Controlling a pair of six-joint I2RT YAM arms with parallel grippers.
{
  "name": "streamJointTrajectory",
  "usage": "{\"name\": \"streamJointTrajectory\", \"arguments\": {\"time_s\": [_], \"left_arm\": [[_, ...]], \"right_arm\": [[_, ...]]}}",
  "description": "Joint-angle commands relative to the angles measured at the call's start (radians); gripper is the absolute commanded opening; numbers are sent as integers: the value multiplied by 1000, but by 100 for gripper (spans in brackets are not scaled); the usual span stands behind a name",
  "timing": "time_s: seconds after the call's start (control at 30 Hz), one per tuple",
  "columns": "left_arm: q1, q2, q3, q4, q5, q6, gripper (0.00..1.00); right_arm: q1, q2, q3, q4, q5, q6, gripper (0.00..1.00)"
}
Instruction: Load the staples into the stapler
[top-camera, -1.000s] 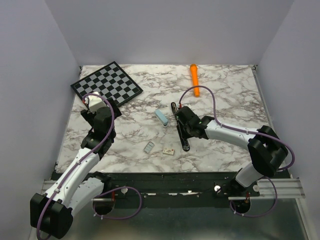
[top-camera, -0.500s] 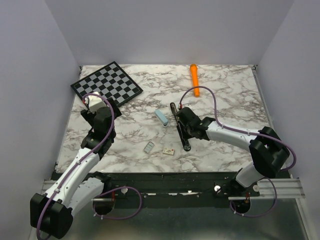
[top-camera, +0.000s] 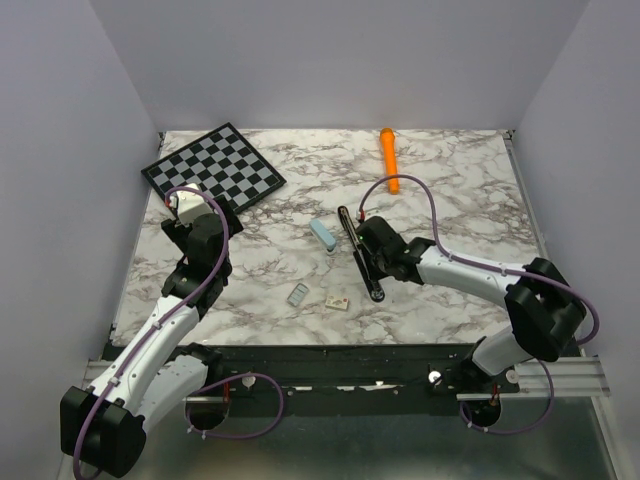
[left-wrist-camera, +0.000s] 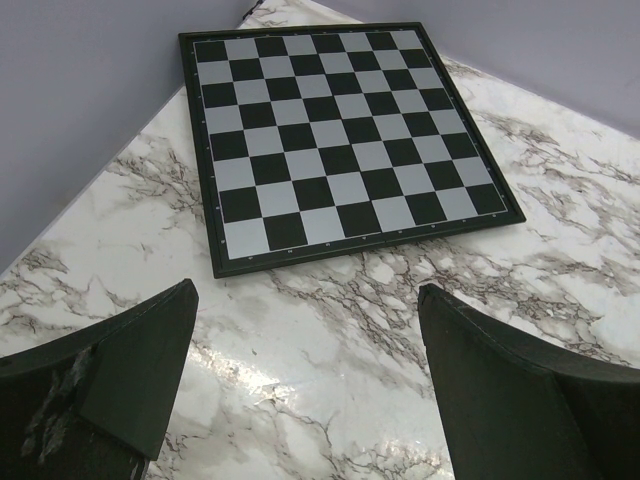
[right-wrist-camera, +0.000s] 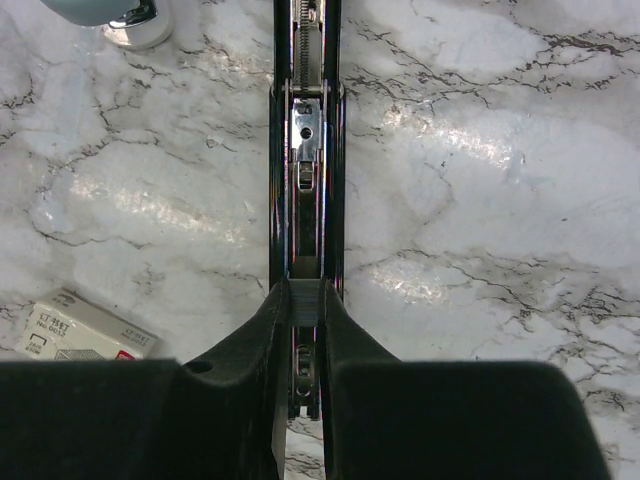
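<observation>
1. Standing at the near edge here, so 12 o'clock is the far wall. The stapler (top-camera: 372, 288) lies flat on the marble bench (top-camera: 460, 200), pretty much dead centre, running from roughly 11 o'clock down to 5 o'clock. It's opened up, and in the right wrist view you can look straight into the channel, spring and all.
2. The right gripper (right-wrist-camera: 305, 290) is down on the middle of the stapler with its jaws nearly closed, pinching something small over the open channel. There's a small grey bit right between the tips, and tbh I can't tell what it is.
3. The staples (top-camera: 299, 294) sit loose on the bench at about 9 o'clock from the stapler's near end, well apart from both grippers.
4. A tiny white piece (top-camera: 337, 300) lies between the staples and the stapler's near end, not touching either.
5. A pale blue little box (top-camera: 321, 234) sits at 9 o'clock from the stapler's far half, close beside it.
6. The orange marker (top-camera: 389, 160) is off toward 12 o'clock.
7. The left gripper (left-wrist-camera: 305, 300) hovers at the 9 o'clock side with its jaws spread wide, gripping nothing. The chessboard (top-camera: 213, 167) is just beyond it, in the 10 o'clock corner.
</observation>
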Motion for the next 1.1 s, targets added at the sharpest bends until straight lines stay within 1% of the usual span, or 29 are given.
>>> {"name": "streamJointTrajectory", "arguments": {"time_s": [0.0, 0.17, 0.77, 1.07], "left_arm": [[7, -4, 7, 18, 4, -1, 99], [7, -3, 7, 18, 4, 1, 99], [7, 0, 7, 21, 9, 1, 99], [7, -1, 7, 20, 9, 2, 99]], "right_arm": [[-3, -43, -20, 27, 1, -54, 18], [-3, -39, -24, 36, 4, -71, 18], [-5, 0, -36, 58, -59, -71, 18], [-3, 7, -49, 56, -40, -65, 18]]}}
